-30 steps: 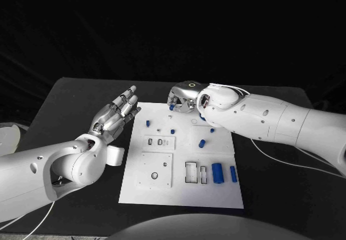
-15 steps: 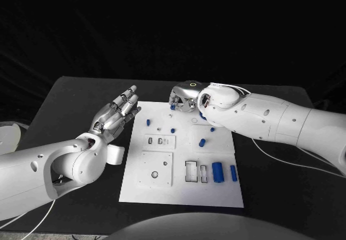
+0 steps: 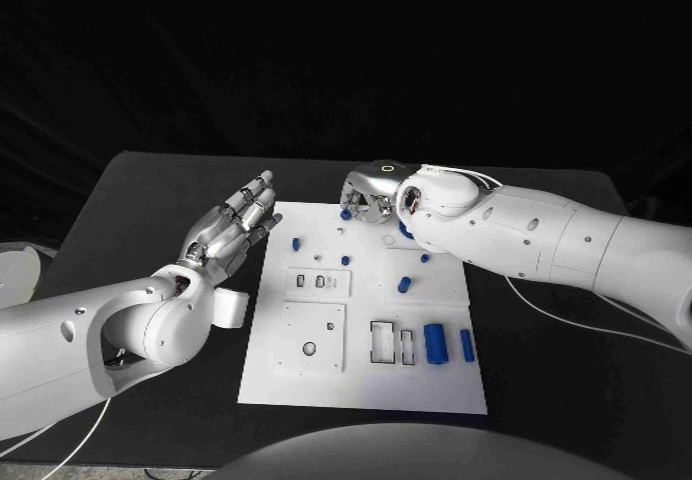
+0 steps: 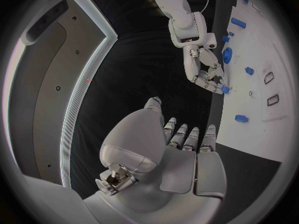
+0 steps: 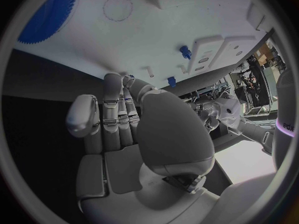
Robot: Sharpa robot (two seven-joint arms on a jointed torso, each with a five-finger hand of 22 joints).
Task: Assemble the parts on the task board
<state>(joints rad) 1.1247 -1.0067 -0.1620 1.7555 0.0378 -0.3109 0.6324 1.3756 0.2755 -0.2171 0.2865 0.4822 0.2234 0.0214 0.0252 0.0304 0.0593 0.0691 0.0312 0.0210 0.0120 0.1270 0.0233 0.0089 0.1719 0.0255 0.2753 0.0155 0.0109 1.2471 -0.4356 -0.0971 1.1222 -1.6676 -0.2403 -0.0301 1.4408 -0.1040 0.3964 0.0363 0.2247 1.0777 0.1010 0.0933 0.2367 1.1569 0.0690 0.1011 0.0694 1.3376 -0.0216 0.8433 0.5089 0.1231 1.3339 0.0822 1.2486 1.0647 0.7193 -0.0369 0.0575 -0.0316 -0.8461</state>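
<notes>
The white task board lies in the middle of the black table. Small blue parts stand or lie on it, among them a peg, a short cylinder and two larger cylinders. My right hand hangs over the board's far edge, fingers pointing down, their tips touching a small blue part, also seen in the left wrist view. Its thumb stands apart from the fingers. A blue gear lies partly under that forearm. My left hand floats beside the board's left edge, flat and holding nothing.
The small white block at my left wrist, by the board's left edge, is part of my arm. Rectangular slots and a recessed plate mark the board's near half. Bare black table lies to the right.
</notes>
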